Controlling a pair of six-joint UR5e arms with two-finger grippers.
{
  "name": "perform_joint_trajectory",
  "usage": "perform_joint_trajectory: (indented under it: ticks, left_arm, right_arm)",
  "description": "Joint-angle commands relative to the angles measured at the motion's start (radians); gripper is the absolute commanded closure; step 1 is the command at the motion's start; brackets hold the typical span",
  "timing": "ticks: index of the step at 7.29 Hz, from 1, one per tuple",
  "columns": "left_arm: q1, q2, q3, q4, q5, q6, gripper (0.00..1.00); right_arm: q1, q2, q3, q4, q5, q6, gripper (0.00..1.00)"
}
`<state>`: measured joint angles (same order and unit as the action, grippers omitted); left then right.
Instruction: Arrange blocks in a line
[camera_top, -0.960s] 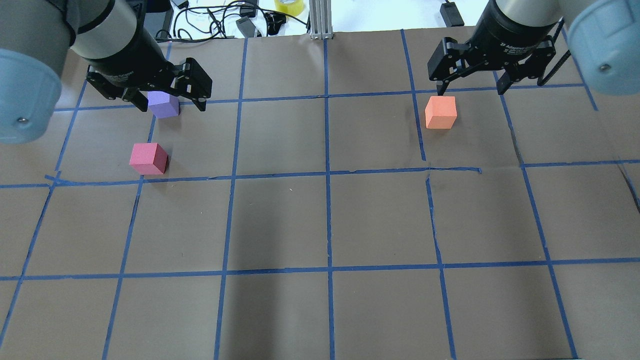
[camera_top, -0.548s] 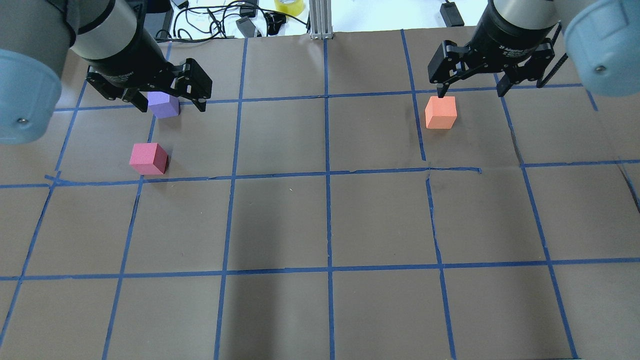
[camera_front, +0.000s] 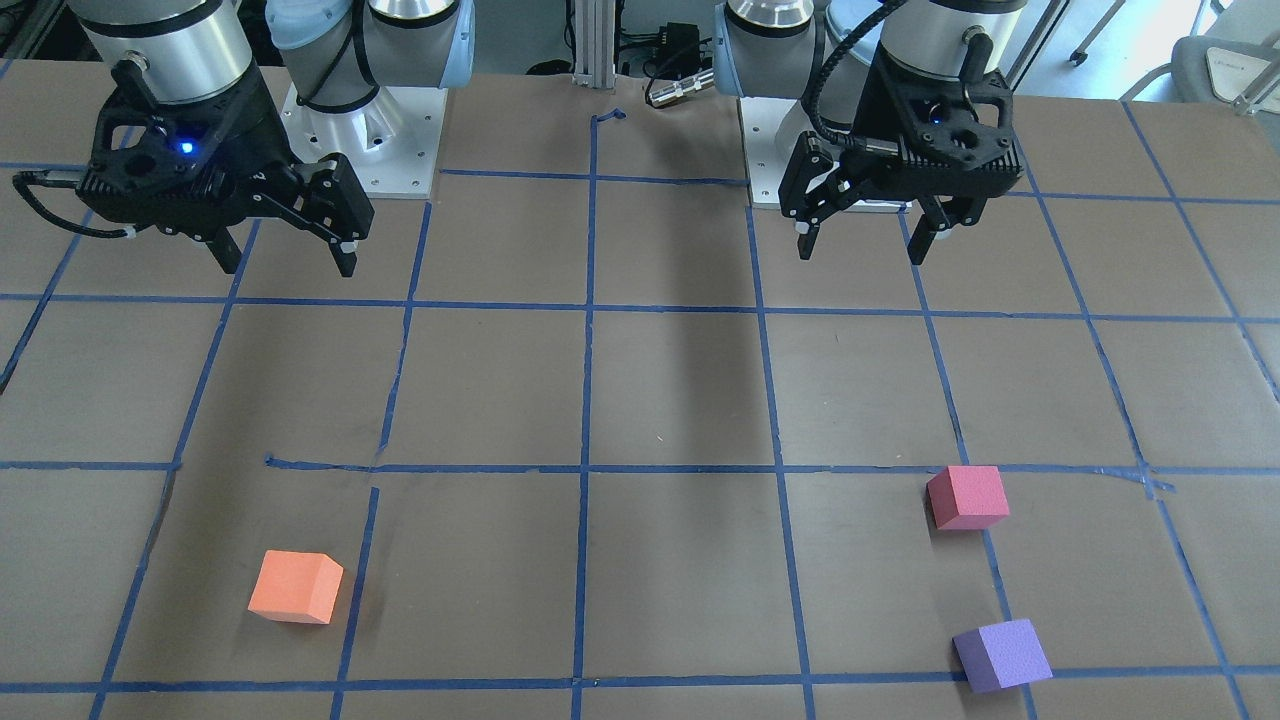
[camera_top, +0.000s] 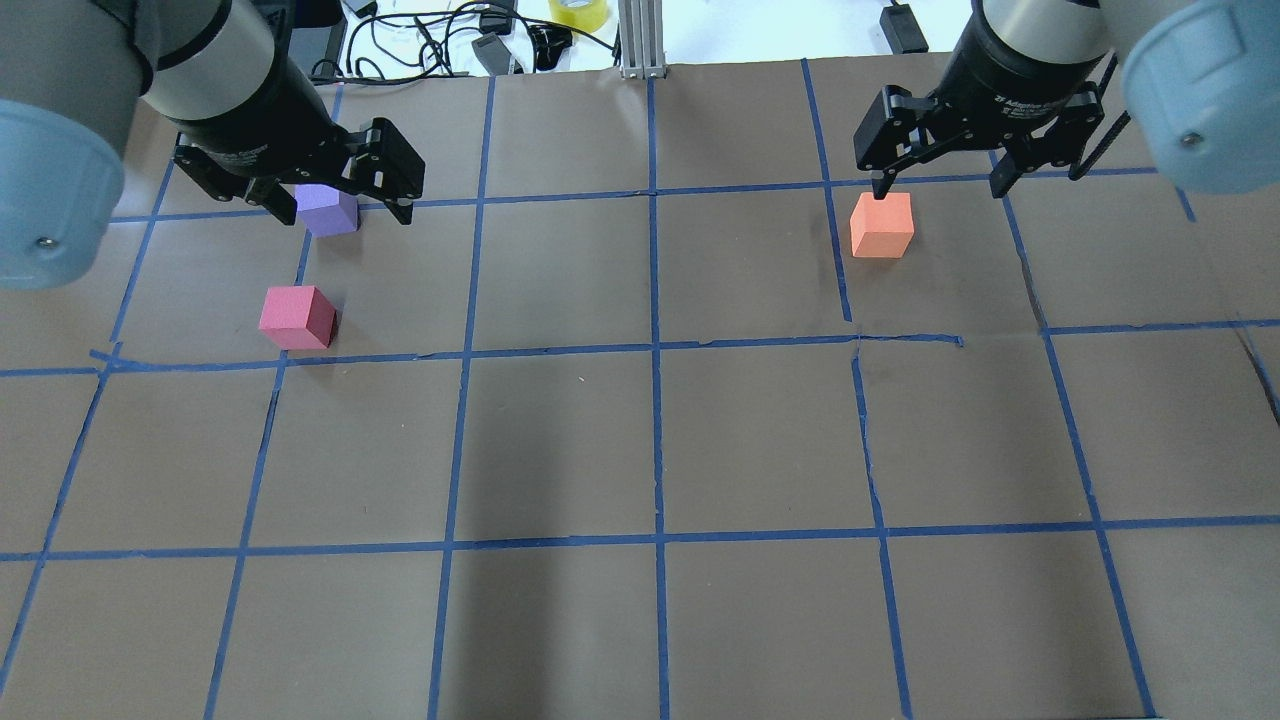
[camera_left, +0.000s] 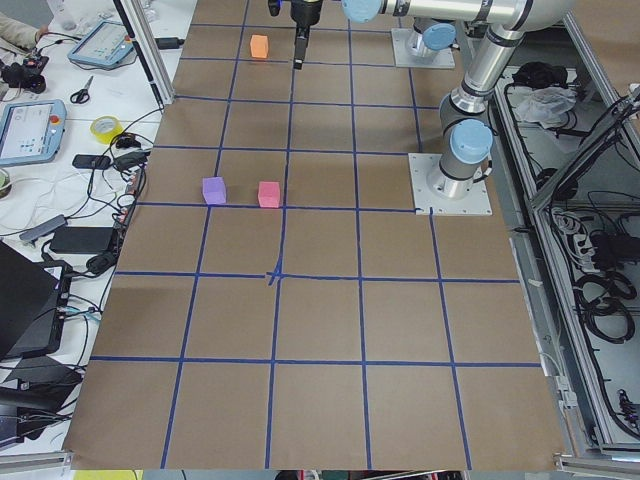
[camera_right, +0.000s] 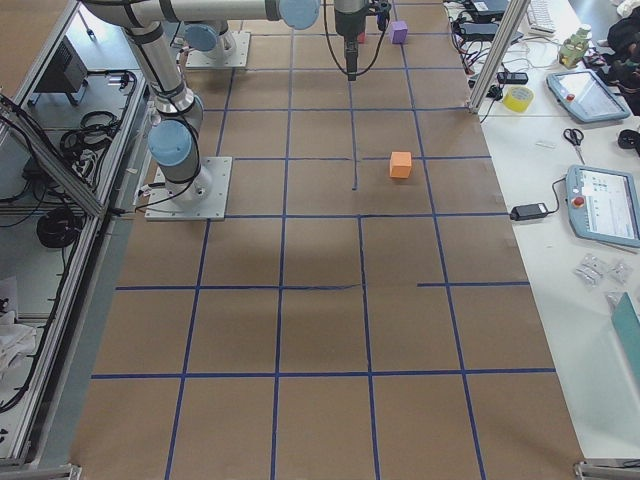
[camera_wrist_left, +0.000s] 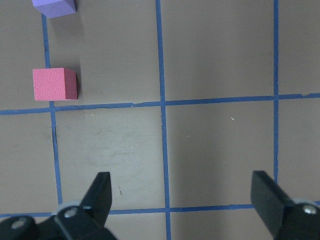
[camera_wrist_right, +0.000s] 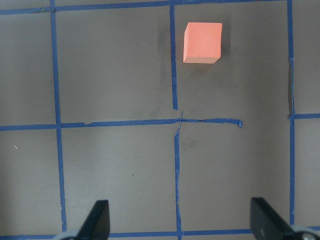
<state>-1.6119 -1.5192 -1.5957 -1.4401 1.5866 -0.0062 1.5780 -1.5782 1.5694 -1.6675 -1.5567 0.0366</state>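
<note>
Facing the robot: left gripper (camera_front: 862, 245) and right gripper (camera_front: 288, 262) hang above the table (camera_front: 660, 400), jaws apart.
Overhead: orange block (camera_top: 881, 225) sits right, well apart from pinkish-red block (camera_top: 296, 317) and purple block (camera_top: 327, 210) at left.
Left wrist: both left-side blocks lie near each other, ahead of spread fingers (camera_wrist_left: 100, 195).
Right wrist: orange block sits just beside a blue tape line (camera_wrist_right: 173, 55).

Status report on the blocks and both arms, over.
Left gripper and right gripper both open, holding nothing. Orange block far from red block and purple block; no line yet. Only blue tape between them.
</note>
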Motion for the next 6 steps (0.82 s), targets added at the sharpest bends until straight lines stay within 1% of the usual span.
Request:
perform_joint_trajectory:
  ticks: [1,2,3,4,5,6]
  left_arm:
    - [-0.003,0.001,-0.006,-0.002,0.001,0.000,0.00]
    - [-0.002,0.004,-0.006,0.000,0.001,0.000,0.00]
    - [-0.002,0.002,-0.007,-0.002,0.001,0.002,0.00]
    - [-0.005,-0.001,-0.009,0.000,-0.002,0.000,0.00]
    - [-0.014,-0.007,-0.006,0.003,-0.002,-0.011,0.00]
    - [-0.013,-0.001,-0.009,-0.002,0.001,0.001,0.00]
  right_arm:
    - [-0.001,0.013,0.000,0.005,-0.006,-0.004,0.00]
    - [-0.001,0.027,-0.011,0.000,-0.002,-0.009,0.00]
    - [-0.001,0.058,-0.025,-0.032,0.003,-0.009,0.00]
    - [-0.004,0.113,-0.070,-0.096,0.000,-0.017,0.00]
    - [-0.022,0.227,-0.151,-0.097,0.000,-0.050,0.00]
    - [-0.044,0.350,-0.204,-0.107,0.007,-0.055,0.00]
